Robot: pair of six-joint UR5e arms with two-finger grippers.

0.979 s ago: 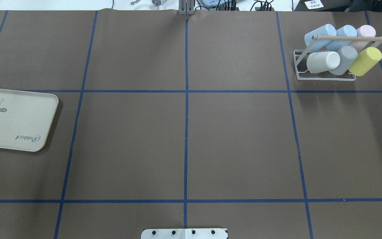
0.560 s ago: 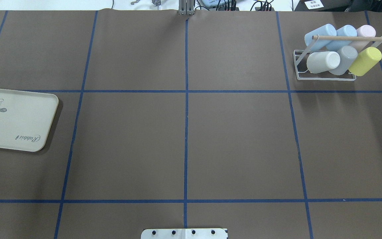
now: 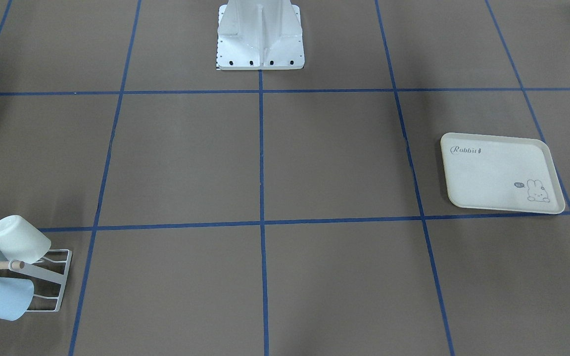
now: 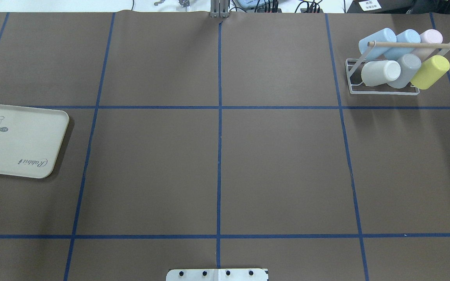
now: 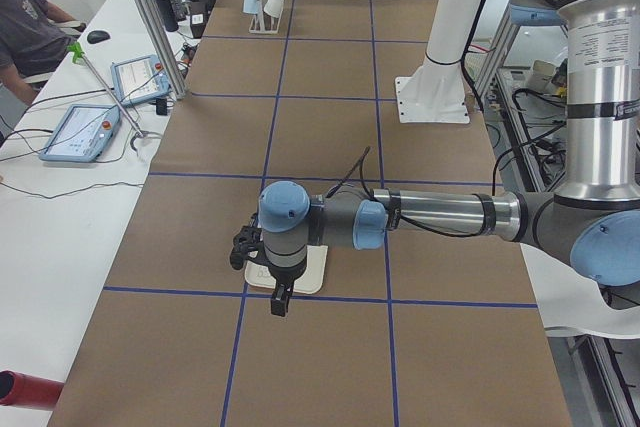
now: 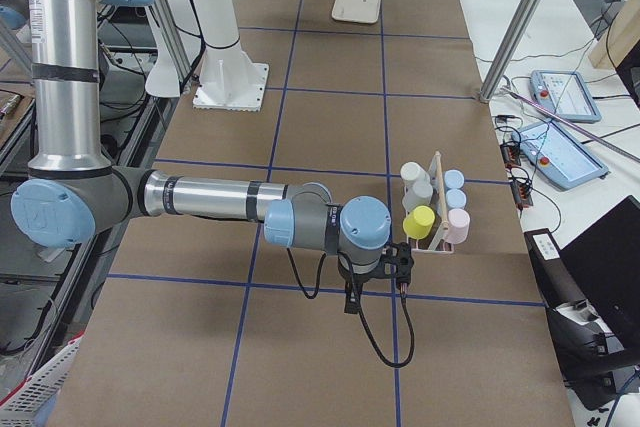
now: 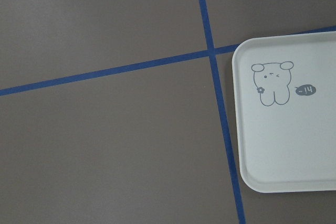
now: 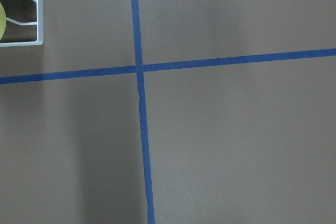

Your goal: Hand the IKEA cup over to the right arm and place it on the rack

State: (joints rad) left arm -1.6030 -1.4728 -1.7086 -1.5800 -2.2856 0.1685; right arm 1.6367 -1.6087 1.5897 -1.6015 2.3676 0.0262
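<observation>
Cups (image 4: 381,73) are being held by the far right rack (image 4: 350,84). Spread or pressed cannot be told for left gripper (image 5: 279,299) or right gripper (image 6: 349,299).

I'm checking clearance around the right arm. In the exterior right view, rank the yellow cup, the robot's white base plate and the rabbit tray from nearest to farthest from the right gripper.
1. yellow cup, on the rack, close beside the right gripper.
2. white base plate, mid-table at the robot's edge.
3. rabbit tray, at the table's far end.
</observation>
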